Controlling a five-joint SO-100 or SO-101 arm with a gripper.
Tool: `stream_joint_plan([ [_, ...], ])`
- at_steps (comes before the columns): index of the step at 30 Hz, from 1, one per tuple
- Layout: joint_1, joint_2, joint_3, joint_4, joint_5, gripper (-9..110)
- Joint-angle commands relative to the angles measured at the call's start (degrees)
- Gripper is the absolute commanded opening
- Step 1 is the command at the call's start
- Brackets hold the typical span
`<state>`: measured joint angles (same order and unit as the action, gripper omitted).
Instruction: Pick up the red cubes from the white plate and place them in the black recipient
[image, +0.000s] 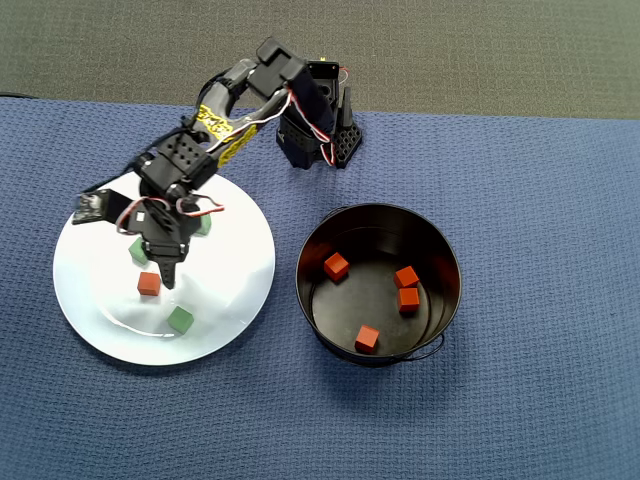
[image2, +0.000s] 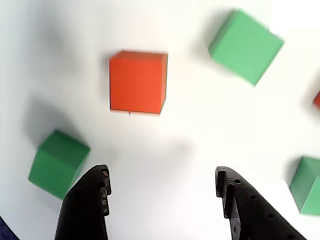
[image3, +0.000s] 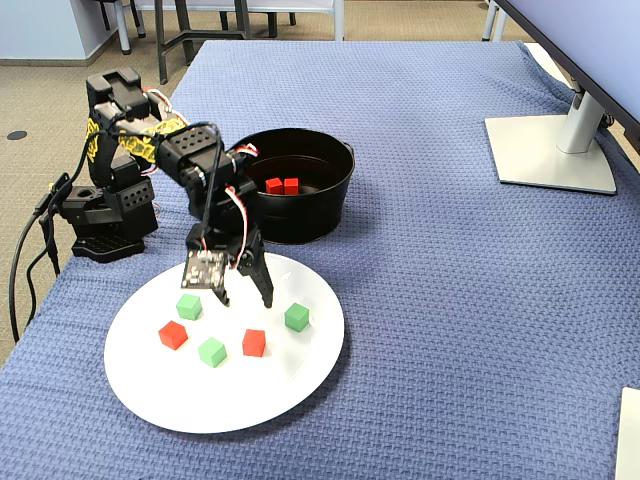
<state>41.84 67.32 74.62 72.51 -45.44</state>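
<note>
Evidently my tool (image2: 162, 187) hung over the white plate (image3: 290, 390) with its two fingers spread apart and nothing between them; in the wrist view both dark fingertips (image2: 92, 192) framed bare white surface. Just ahead of the fingertips in that view lay one red cube (image2: 137, 82), a little toward the left finger and clear of both. From the fixed view I saw the same cube (image3: 254, 343) just below the tool (image3: 245, 295) on the plate, and a second red cube (image3: 172, 334) farther off to the tool's left, near the plate's edge. Three green cubes ringed the tool in the wrist view: one beside the left finger (image2: 57, 162), one ahead to the right (image2: 245, 46), and one partly cut off by the right edge (image2: 306, 185).

In the overhead view the black recipient (image: 445, 250) stood on the blue-covered counter (image: 540, 400) to the right of the plate, apart from its rim and well away from the tool (image: 166, 275). Four red cubes rested on its floor: one at the far left (image: 336, 266), two touching at the right (image: 407, 288), and one near the front wall (image: 367, 338). A monitor stand (image3: 555, 150) sat on the counter's far side in the fixed view.
</note>
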Motion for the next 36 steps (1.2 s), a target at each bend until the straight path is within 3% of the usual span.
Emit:
stream_joint_plan([
  [1,2.5,-1.5,-8.1,1.9,-3.2,20],
  [28,2.9,-18.6,-25.8,0.8,0.8,16],
  [36,2.4,-19.3,-27.2,0.7,2.4,3],
])
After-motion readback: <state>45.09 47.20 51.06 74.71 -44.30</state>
